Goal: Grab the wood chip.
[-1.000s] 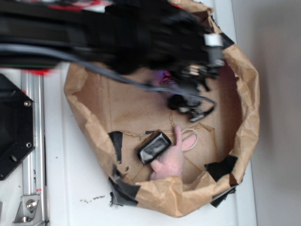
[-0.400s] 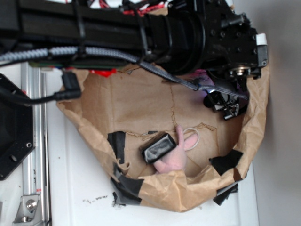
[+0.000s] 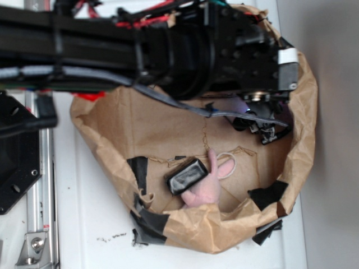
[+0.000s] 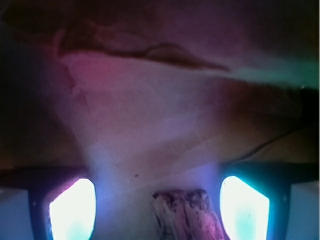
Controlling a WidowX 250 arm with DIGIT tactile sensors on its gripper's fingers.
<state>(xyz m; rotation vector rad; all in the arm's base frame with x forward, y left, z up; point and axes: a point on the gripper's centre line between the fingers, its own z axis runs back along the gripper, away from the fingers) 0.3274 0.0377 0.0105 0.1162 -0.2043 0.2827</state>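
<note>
Pincer (image 4: 159,200) spread wide, wood chip (image 4: 187,215) between its glowing fingers (image 4: 70,210).

You see the black arm (image 3: 168,47) reaching over the brown paper bag (image 3: 303,140), with its gripper (image 3: 263,126) near the right wall. Inside, a black block (image 3: 185,175) touches the pink plush toy (image 3: 205,188).

I saw a brown paper bag (image 3: 112,120) lying opened on the white surface (image 3: 84,235), its rim patched with black tape (image 3: 150,223). Inside, a shiny black block (image 3: 185,175) lay touching a pink plush toy (image 3: 205,190), with a white loop (image 3: 229,165) just beside the toy's ear
</note>
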